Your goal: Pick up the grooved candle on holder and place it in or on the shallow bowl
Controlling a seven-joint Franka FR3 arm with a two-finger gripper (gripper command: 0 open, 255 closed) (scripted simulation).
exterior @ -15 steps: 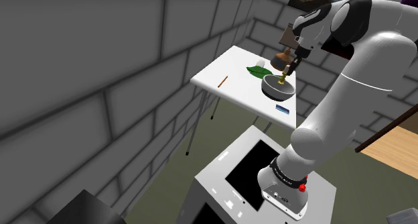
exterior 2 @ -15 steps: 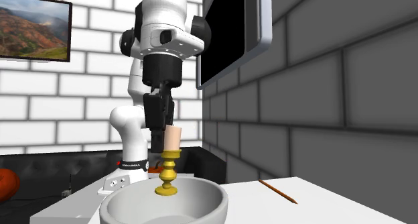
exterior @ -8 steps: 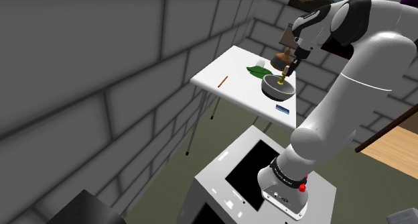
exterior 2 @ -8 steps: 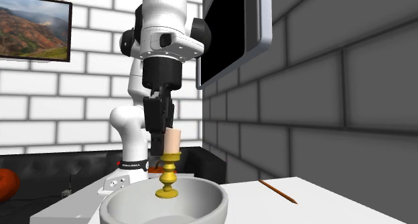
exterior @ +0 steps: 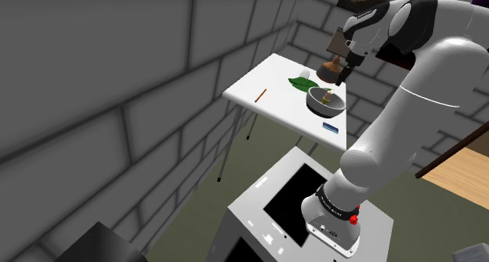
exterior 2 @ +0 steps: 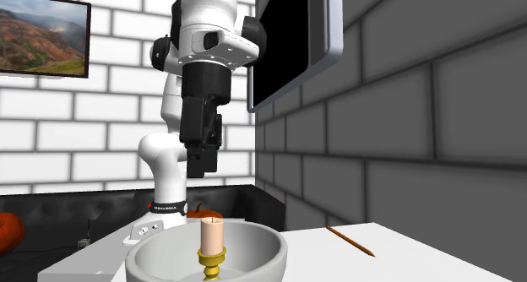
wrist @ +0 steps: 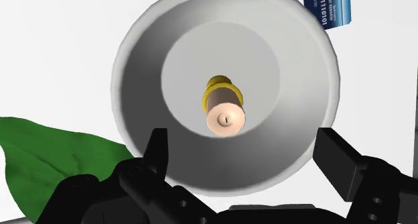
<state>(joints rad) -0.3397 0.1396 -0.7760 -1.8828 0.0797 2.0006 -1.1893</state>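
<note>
The candle [exterior 2: 211, 235], pale peach on a yellow turned holder [exterior 2: 211, 257], stands upright inside the grey shallow bowl [exterior 2: 258, 253] on the white table. In the wrist view the candle [wrist: 224, 116] sits near the middle of the bowl [wrist: 137, 48], seen from straight above. My gripper [wrist: 244, 155] is open, its fingers [wrist: 158, 149] wide apart and touching nothing. It hangs above the bowl, well clear of the candle top, in the second exterior view [exterior 2: 201, 164]. In the shoulder view the gripper [exterior: 343, 70] is over the bowl [exterior: 316, 106].
On the white table [exterior: 270, 80] lie an orange pencil [exterior: 262, 95], a green leaf [wrist: 47, 149] beside the bowl and a blue card [wrist: 328, 7]. A brown rounded object [exterior: 332, 65] stands behind the bowl. A dark screen [exterior 2: 300, 35] hangs on the brick wall.
The gripper has opened and let go of the candle. The candle has dropped from just above the rim to stand inside the bowl, and the gripper has risen a little.
</note>
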